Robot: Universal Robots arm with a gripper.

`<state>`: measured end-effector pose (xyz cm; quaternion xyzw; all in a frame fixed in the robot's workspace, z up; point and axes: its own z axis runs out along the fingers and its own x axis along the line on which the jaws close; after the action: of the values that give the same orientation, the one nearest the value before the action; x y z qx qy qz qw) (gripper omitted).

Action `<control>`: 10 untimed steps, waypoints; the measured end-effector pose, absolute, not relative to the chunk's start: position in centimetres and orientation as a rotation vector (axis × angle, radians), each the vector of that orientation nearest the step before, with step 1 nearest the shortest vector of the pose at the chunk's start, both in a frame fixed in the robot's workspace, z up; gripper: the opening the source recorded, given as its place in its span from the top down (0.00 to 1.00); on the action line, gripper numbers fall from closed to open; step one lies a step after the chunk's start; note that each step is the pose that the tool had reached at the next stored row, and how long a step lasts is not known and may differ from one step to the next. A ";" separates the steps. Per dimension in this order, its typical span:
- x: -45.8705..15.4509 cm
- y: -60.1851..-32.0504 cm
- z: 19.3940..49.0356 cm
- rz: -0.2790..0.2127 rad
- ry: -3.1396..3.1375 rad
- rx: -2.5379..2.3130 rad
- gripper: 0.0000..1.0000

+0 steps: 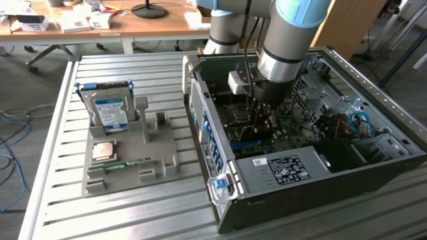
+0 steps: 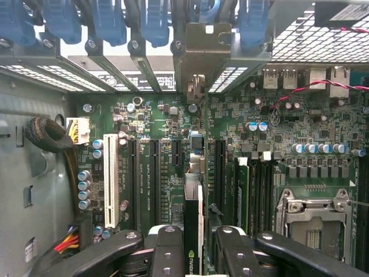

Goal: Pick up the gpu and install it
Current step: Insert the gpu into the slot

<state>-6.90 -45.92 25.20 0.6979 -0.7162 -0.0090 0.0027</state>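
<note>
Straight down into the open computer case (image 1: 313,200) reaches the arm (image 1: 288,45), its last joints vertical and its wrist deep among the boards. The pincer (image 2: 196,257) is clenched on the gpu (image 2: 192,213), a black finger (image 2: 166,254) pressed to each face. The card stands on edge, running forward from the pincer over the green motherboard (image 2: 150,115). Its metal bracket (image 2: 202,52) sits ahead at the case's rear slots, beneath a row of blue latches (image 2: 109,20). Whether the card is seated in a slot cannot be told.

The card's edge, between the fingers, carries the NVIDIA eye logo. Off to one side of the pincer lies a long white expansion slot (image 2: 110,179) with tiny white print nearby, too small to read; to the other side, the silver CPU socket (image 2: 314,219).

Well away from the pincer, outside the case, a grey holder (image 1: 157,167) on the slatted tabletop (image 1: 120,215) props a hard drive (image 1: 110,111) with a blue-and-white label. A white sticker (image 1: 281,168) inside the case is illegible.
</note>
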 end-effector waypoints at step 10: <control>-6.9 -45.9 25.1 -0.028 -2.246 2.189 0.74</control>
<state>-6.90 -45.92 25.09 0.6979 -0.7161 -0.0090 0.0027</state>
